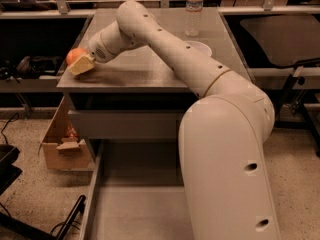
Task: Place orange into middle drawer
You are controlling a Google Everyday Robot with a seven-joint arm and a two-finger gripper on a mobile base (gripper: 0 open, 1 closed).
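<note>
The gripper (pixel 79 62), its hold impossible to tell, meets the orange (pixel 73 54) at the desk's (pixel 135 80) left edge, where a nudge could roll it off.

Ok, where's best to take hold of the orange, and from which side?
Across its widest middle: the orange is round and smooth, so an off-centre pinch would likely slip. Come from above and the inner side, where the gripper is now, right against it. It lies by the left edge of the cabinet top, so avoid shoving it outward.
</note>
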